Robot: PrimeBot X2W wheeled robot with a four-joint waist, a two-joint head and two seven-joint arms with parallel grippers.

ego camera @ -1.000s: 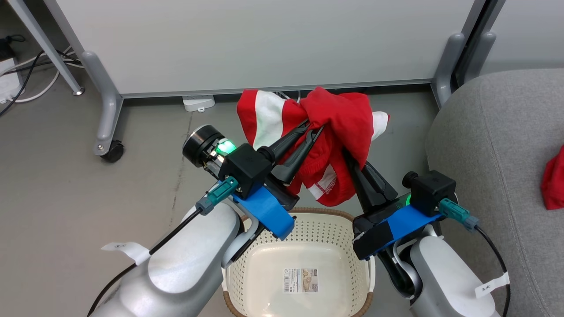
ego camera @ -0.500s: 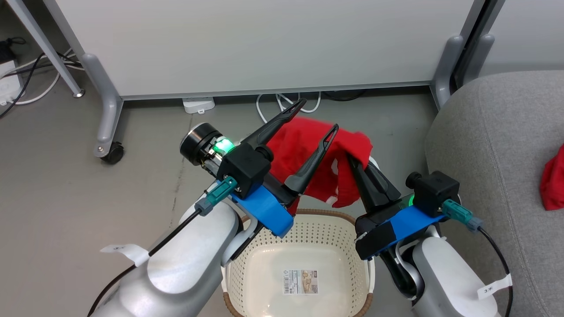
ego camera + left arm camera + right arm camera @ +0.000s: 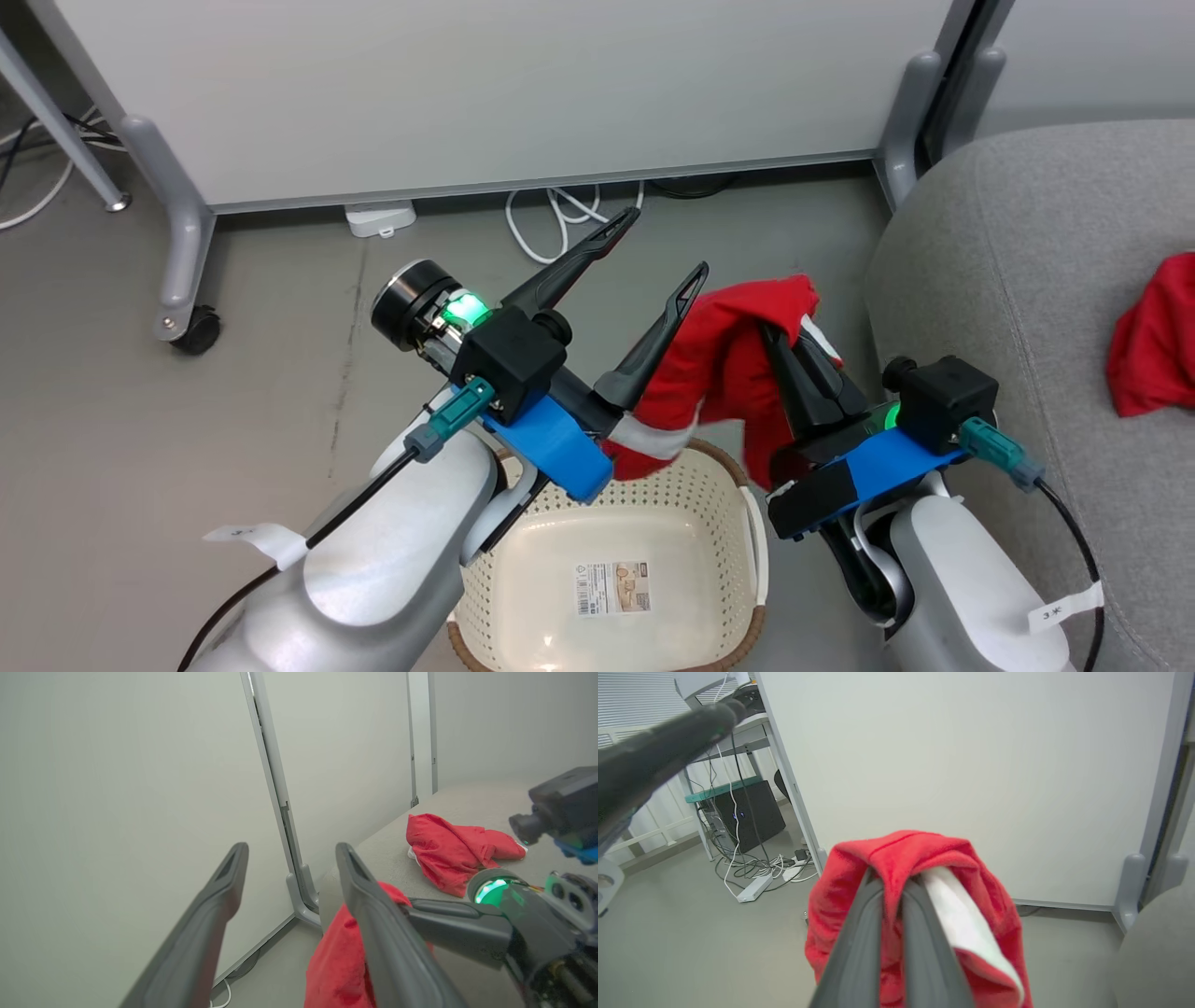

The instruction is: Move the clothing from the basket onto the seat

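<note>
Around: A big white panel (image 3: 523, 84) stands on the floor (image 3: 187, 420) past the basket (image 3: 719, 471). It rests on grey legs (image 3: 182, 271), and one leg has a small wheel (image 3: 198, 329). A white cable (image 3: 551, 219) and a small white plug box (image 3: 380, 218) lie on the floor at the foot of the panel.
In the way: The left gripper (image 3: 668, 245) points up just to the left of the hanging cloth. The right arm sits between the basket and the seat (image 3: 1008, 280).
Left jaws: They are spread wide with nothing between them. The nearer finger (image 3: 653, 341) is right beside the red-and-white garment (image 3: 724, 373). It is not clear whether they touch.
Right jaws: On the right gripper (image 3: 773, 338) they are pressed together and pinch a fold of the red-and-white garment. The cloth drapes over the fingertips, with a white band on one side.
Red-and-white garment: It hangs in the air over the far rim of the basket. Its low end, with a white band, comes down by that rim, behind the blue piece (image 3: 551, 448) on the left wrist.
Plain red garment (image 3: 1153, 336): It lies bunched up on the seat, well in from the rounded edge that faces the basket.
Basket: It stands on the floor under both arms. A label sticker (image 3: 611, 587) shows on its base.
Edges: The rounded edge of the seat is just to the right of the right gripper. A strip of floor runs between the basket and the seat.
Open room: Bare grey seat lies between that edge and the plain red garment. Bare floor lies between the basket and the panel.
</note>
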